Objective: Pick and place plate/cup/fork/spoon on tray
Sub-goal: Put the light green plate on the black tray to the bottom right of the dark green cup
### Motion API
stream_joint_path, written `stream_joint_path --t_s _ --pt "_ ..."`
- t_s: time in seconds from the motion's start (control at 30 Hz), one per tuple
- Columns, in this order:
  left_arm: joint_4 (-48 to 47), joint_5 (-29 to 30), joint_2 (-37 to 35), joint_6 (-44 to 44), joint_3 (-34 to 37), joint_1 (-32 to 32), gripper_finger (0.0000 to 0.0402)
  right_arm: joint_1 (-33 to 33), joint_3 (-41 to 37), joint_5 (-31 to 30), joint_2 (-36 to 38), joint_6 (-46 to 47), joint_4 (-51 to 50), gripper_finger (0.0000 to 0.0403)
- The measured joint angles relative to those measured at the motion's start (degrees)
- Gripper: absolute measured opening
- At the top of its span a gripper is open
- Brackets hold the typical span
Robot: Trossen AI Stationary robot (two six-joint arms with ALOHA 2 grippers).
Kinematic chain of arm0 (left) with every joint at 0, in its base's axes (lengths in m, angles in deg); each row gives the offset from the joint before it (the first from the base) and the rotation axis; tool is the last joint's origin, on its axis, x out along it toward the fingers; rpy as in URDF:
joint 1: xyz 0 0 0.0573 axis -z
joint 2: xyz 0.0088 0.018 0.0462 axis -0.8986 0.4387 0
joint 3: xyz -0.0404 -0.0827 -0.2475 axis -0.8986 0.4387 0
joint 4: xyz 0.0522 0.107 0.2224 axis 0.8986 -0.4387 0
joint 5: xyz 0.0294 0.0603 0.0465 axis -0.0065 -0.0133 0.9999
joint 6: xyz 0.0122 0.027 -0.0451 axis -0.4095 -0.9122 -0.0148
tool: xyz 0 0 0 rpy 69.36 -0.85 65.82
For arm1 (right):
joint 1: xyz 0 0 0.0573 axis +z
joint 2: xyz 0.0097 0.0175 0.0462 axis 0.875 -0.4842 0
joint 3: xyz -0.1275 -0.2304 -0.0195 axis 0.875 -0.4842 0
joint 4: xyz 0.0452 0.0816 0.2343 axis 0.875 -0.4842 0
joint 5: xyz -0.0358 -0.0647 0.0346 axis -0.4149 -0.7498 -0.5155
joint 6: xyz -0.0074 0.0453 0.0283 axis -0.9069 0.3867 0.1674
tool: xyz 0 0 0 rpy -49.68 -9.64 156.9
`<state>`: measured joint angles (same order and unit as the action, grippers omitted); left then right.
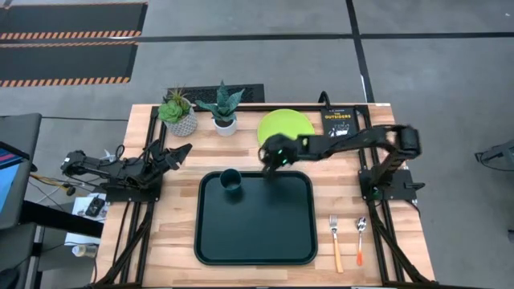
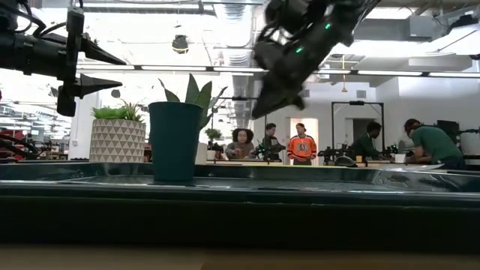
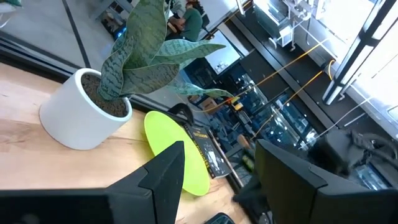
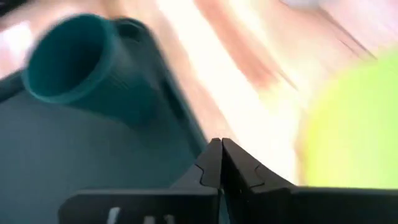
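The dark teal cup (image 1: 231, 181) stands upright on its base in the far left corner of the dark tray (image 1: 255, 241); it also shows in the right wrist view (image 4: 71, 59). The lime-green plate (image 1: 286, 127) lies flat on the table beyond the tray. The fork (image 1: 335, 241) and the spoon (image 1: 360, 238) lie on the table right of the tray. My right gripper (image 1: 269, 158) is shut and empty, above the tray's far edge between cup and plate. My left gripper (image 1: 181, 151) is open and empty at the table's left.
Two potted plants (image 1: 178, 112) (image 1: 223, 108) stand at the far edge, left of the plate. A black book (image 1: 340, 122) lies right of the plate. People work at benches in the room behind the table.
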<state>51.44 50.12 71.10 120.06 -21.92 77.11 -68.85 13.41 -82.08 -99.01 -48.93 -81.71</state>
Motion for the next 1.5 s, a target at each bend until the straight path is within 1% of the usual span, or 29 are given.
stream_joint_path --t_s 0.13,0.27,0.33,0.4,0.47,0.57,0.7,0.8,0.97,1.07,1.1,1.17,1.23,1.3,1.43,1.47,1.5 --pt "0.0 0.0 0.0 0.0 0.0 0.0 0.0183 -5.4 0.0 -0.6 7.8 7.3 -15.3 0.0079" --pt "0.0 -0.1 0.0 0.0 0.0 0.0 0.0183 -11.0 -0.2 -1.1 13.3 14.3 -27.8 0.0155" --pt "0.0 -0.1 0.0 0.0 0.0 0.0 0.0183 -13.6 -1.4 -1.1 14.6 16.1 -31.8 0.0198" --pt "0.0 -0.1 0.0 0.0 0.0 0.0 0.0183 -16.1 -3.9 -1.1 15.2 19.0 -33.3 0.0236" --pt "0.0 -0.1 0.0 0.0 0.0 0.0 0.0183 -18.0 -7.3 -1.2 15.2 22.0 -31.2 0.0265" --pt "0.0 -0.1 0.0 0.0 0.0 0.0 0.0183 -20.2 -12.5 -1.3 13.7 25.8 -24.9 0.0285" --pt "0.0 -0.1 0.0 0.0 0.0 0.0 0.0183 -22.1 -18.6 -1.2 10.0 32.8 -14.0 0.0286" --pt "0.0 -0.1 0.0 0.0 0.0 0.0 0.0183 -23.4 -20.8 0.1 7.1 35.0 -6.5 0.0286" --pt "0.0 -0.1 0.0 -0.4 0.0 0.0 0.0183 -24.6 -20.5 0.0 1.8 37.6 -3.0 0.0286" --pt "0.0 -0.1 0.0 -0.4 0.0 0.0 0.0183 -24.6 -19.9 -0.4 0.6 39.5 -3.6 0.028" --pt "0.0 -0.1 0.0 -0.4 0.0 0.0 0.0183 -24.6 -19.7 -0.9 0.4 40.0 -4.2 0.0272" --pt "0.0 -0.1 0.0 -0.4 0.0 0.0 0.0183 -24.5 -19.6 -1.5 0.7 40.3 -4.4 0.0245" --pt "0.0 0.0 0.0 -0.5 0.0 0.0 0.0183 -24.6 -19.7 -1.7 1.2 40.3 -4.8 0.0203" --pt "0.0 0.5 0.0 -0.6 0.0 0.0 0.0183 -25.0 -19.8 -1.8 1.5 40.0 -5.1 0.0153" --pt "0.0 1.1 0.0 -0.7 0.0 0.0 0.0183 -25.0 -19.6 -2.4 1.5 39.5 -2.3 0.0051" --pt "0.0 1.1 0.0 -0.7 0.0 0.0 0.0183 -25.1 -19.5 -1.9 1.4 38.8 -1.5 0.003" --pt "0.0 1.0 0.0 -0.7 0.0 0.0 0.0183 -25.0 -19.6 -1.9 1.4 38.3 -1.1 0.0018"
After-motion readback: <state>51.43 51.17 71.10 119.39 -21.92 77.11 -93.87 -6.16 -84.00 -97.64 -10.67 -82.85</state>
